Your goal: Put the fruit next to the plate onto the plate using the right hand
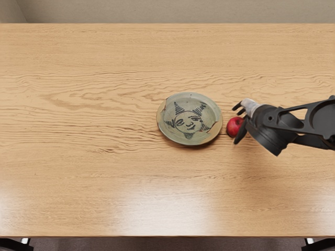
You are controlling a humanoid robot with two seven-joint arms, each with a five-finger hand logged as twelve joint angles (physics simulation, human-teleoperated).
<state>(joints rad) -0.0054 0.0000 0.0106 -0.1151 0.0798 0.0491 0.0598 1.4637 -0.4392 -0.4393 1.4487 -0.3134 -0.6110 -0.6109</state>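
The red fruit (233, 126) sat on the wooden surface (104, 172), just beside the right edge of the plate (180, 133), which had a face in a star painted on it. The right hand (247, 123) was close up against the fruit, on the side away from the plate. Its dark fingers (238, 107) were spread apart, not shut on it. Only 1 arm showed.

Bright, even light from above; the render is sharp edge to edge. A pale sheen spreads over the near worktop (157, 204). The plate (213, 130) casts a thin soft shadow.
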